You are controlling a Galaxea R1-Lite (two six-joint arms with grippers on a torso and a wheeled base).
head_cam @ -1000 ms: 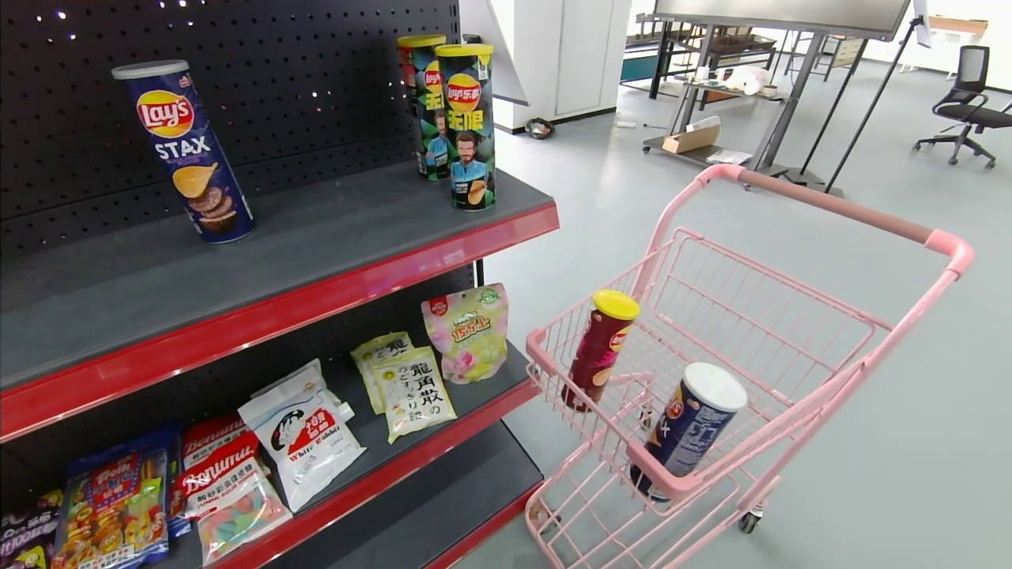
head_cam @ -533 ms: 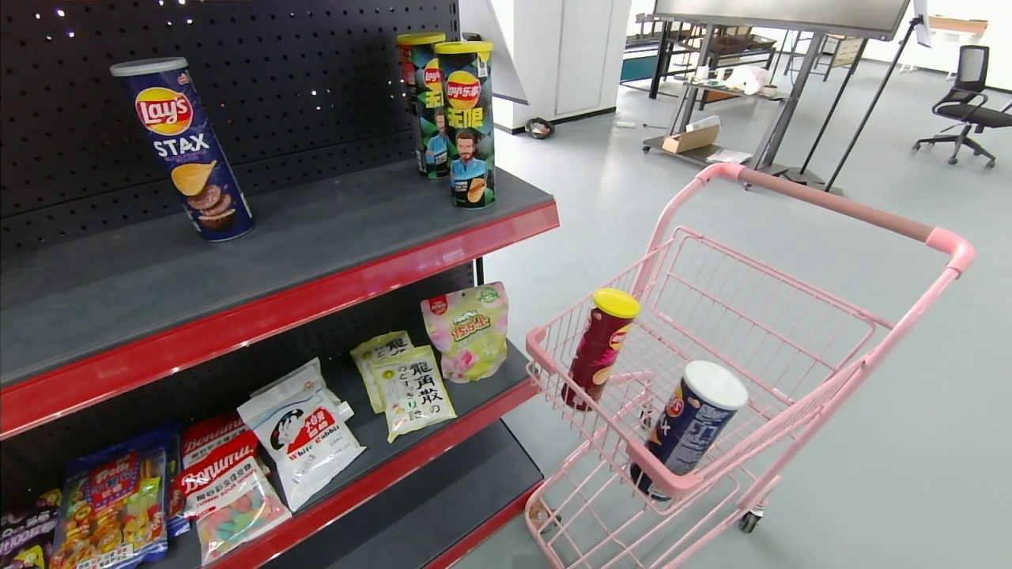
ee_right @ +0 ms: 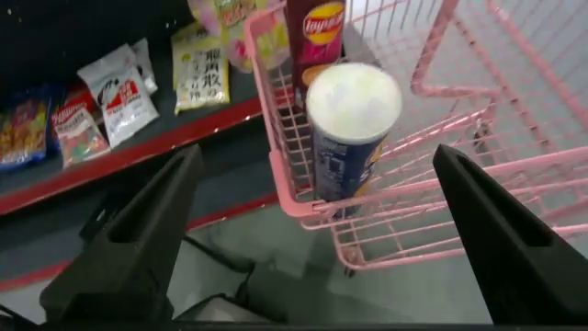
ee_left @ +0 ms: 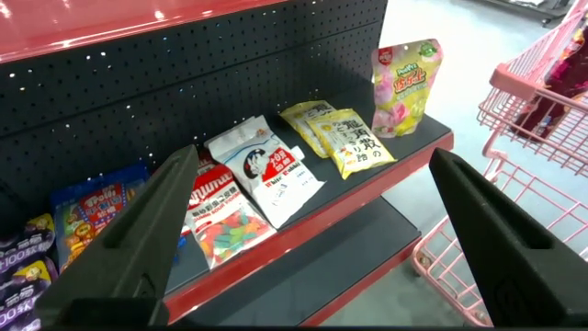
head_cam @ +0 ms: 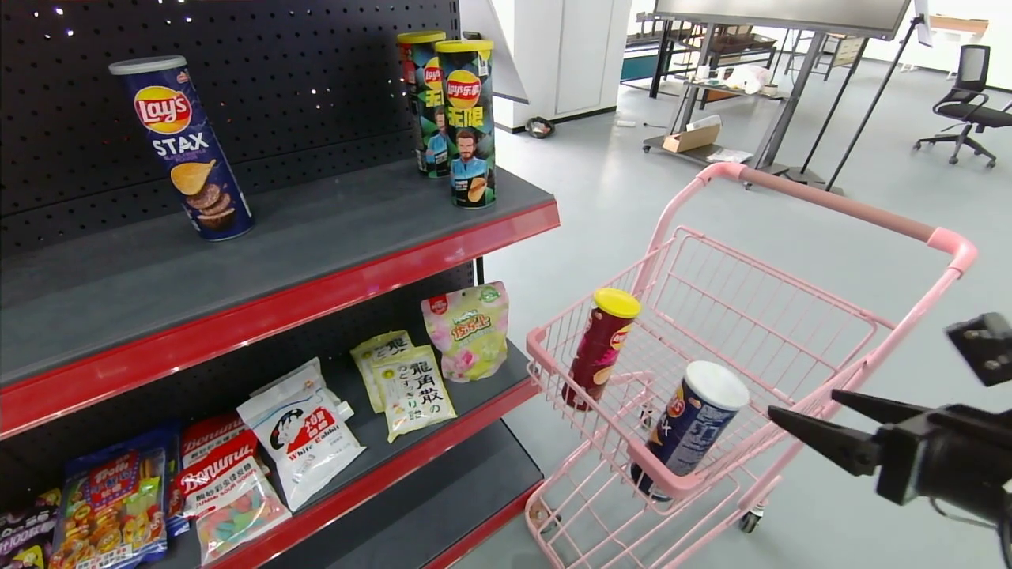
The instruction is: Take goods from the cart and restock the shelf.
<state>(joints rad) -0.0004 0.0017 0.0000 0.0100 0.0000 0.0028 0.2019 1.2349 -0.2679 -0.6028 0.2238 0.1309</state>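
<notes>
A pink cart stands to the right of the shelf. In it lean a dark red chip can with a yellow lid and a navy chip can with a white lid. My right gripper is open, just right of the cart's near corner, its tips pointing at the navy can. From the right wrist the red can sits behind the navy one. My left gripper is open and holds nothing, facing the lower shelf's snack bags.
The top shelf carries a blue chip can at the left and two green-and-black cans near its right end, with bare board between. Snack bags fill the lower shelf. Grey floor lies right of the cart; an office chair stands far back.
My right gripper has come into the head view from the lower right edge, toward the cart's near corner. The cans, cart and shelf goods have stayed put.
</notes>
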